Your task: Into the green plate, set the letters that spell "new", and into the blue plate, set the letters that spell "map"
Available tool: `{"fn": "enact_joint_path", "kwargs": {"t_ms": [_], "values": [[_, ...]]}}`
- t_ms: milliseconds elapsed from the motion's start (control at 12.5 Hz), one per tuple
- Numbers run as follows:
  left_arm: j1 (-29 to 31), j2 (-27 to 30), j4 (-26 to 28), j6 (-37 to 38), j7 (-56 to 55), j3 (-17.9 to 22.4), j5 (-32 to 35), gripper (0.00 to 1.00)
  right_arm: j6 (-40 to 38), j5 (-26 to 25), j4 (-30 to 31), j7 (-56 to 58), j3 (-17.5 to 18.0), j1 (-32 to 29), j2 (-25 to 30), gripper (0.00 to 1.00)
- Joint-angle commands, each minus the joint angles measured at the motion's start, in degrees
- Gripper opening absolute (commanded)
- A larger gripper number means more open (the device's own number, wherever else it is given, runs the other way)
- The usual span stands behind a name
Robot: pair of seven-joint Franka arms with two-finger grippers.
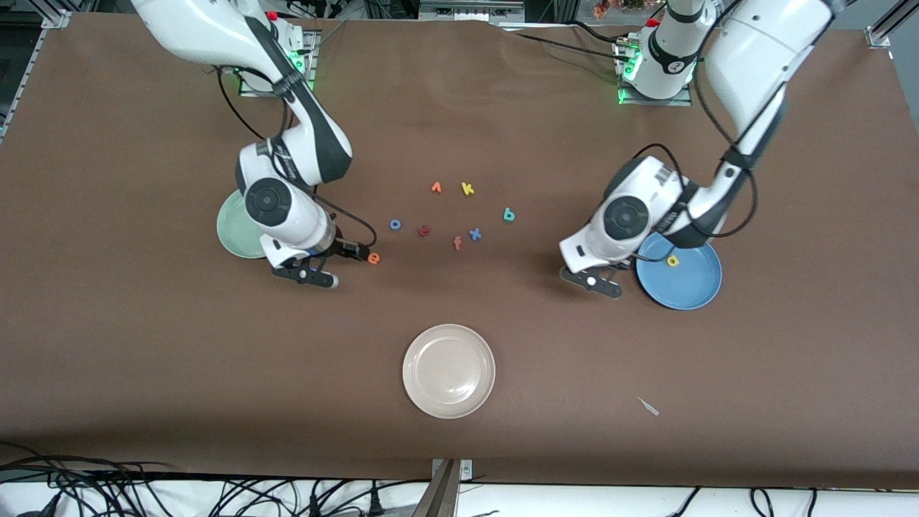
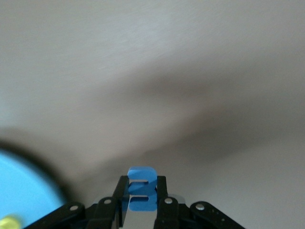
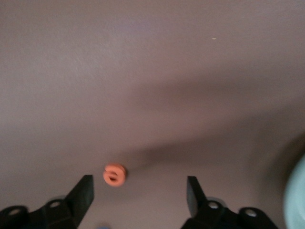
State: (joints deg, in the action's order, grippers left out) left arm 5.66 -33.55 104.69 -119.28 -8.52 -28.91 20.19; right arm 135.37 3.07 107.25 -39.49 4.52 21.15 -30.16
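Note:
The orange "e" [image 1: 372,258] lies flat on the brown table beside the green plate [image 1: 233,233], which my right arm partly covers. My right gripper [image 3: 138,179] is open just over the table, and the orange "e" [image 3: 115,174] sits between its fingers, close to one of them and untouched. My left gripper [image 2: 143,178] is shut on the blue "m" [image 2: 142,171], held upright beside the rim of the blue plate [image 1: 693,287]. In that plate lies the yellow "p" [image 1: 673,261]. The teal "b" [image 1: 508,214] rests on the table among the loose letters.
Loose letters lie mid-table: an orange "v" [image 1: 436,187], a yellow "k" [image 1: 467,188], a blue "o" [image 1: 395,224], a dark red "t" [image 1: 424,230], an orange "f" [image 1: 457,243] and a blue "x" [image 1: 474,233]. A cream-white plate [image 1: 449,370] stands nearer the front camera.

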Motion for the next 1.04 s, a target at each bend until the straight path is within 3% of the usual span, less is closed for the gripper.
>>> {"fn": "enact_joint_path", "kwargs": {"t_ms": [0,80,319,399,478,558,638,717,877,957], "values": [[5.2,0.3,-4.3,10.2,13.8,-1.1,-2.9,0.00,4.4,0.9,-1.9,-4.9,0.0,2.4,-4.4,0.76],[7.8,0.2,-4.3,11.2,18.6,-0.9,-2.7,0.00,5.3,0.9,-1.7,-5.4,0.0,2.6,-4.6,0.70],[15.1,-0.8,-3.2,11.7,32.4,-0.4,-1.4,0.01,5.5,0.6,-0.8,-6.2,0.0,4.3,-5.6,0.66],[16.6,-1.8,-3.2,11.6,34.7,-0.4,-1.4,0.09,5.9,0.6,-0.6,-6.2,0.0,4.3,-5.6,0.64],[16.8,-2.9,-3.2,11.6,35.7,-0.4,-1.4,0.39,6.0,0.5,-0.5,-6.2,0.0,4.3,-5.6,0.61],[16.2,-3.1,-3.2,11.7,35.7,-0.4,-1.4,0.91,6.2,0.5,-0.5,-6.2,0.0,4.5,-5.7,0.55],[15.9,-2.8,-3.6,11.7,34.9,-0.7,-1.6,1.00,6.2,0.4,-0.3,-6.2,0.0,4.6,-5.8,0.53],[15.3,-2.5,-4.0,11.7,33.5,-1.0,-2.4,1.00,6.2,0.3,0.0,-5.9,-0.1,4.4,-5.8,0.50],[14.6,-2.0,-3.6,11.4,21.7,-3.6,-4.5,1.00,6.1,0.3,-0.5,-5.8,-0.1,4.4,-5.7,0.23],[14.3,-2.0,-3.2,10.7,13.1,-6.3,-4.7,1.00,6.0,0.3,-0.5,-5.3,-0.1,4.3,-5.5,0.19]]}}
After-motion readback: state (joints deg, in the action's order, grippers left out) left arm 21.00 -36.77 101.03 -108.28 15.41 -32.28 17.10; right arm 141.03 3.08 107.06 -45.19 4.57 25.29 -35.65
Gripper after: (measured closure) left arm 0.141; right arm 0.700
